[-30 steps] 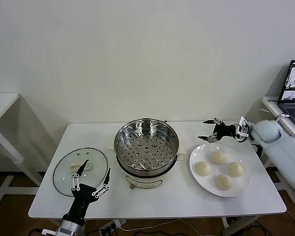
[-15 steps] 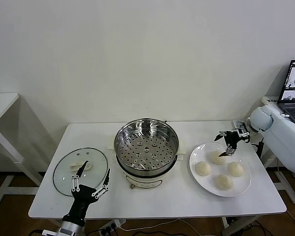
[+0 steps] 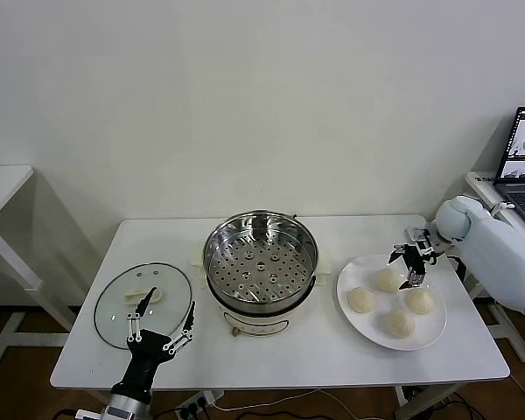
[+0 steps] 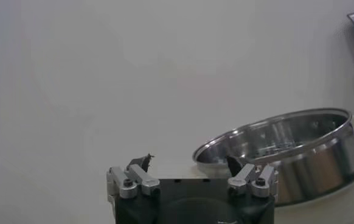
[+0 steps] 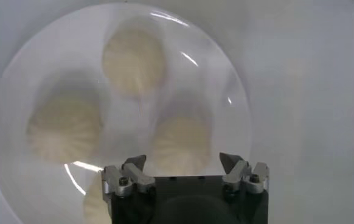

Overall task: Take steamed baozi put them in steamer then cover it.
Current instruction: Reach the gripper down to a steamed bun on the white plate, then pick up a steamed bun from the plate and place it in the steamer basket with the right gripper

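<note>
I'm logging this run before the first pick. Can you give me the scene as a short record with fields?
stage: no bun picked yet
steamed baozi: four, all on the white plate, on the table's right side
steamer: centre of the table, uncovered, perforated tray bare
cover: lying flat on the table, left of the steamer
right gripper: open, pointing down over the plate, above the buns, holding nothing
left gripper: open, at the table's front left edge by the cover, holding nothing
</note>
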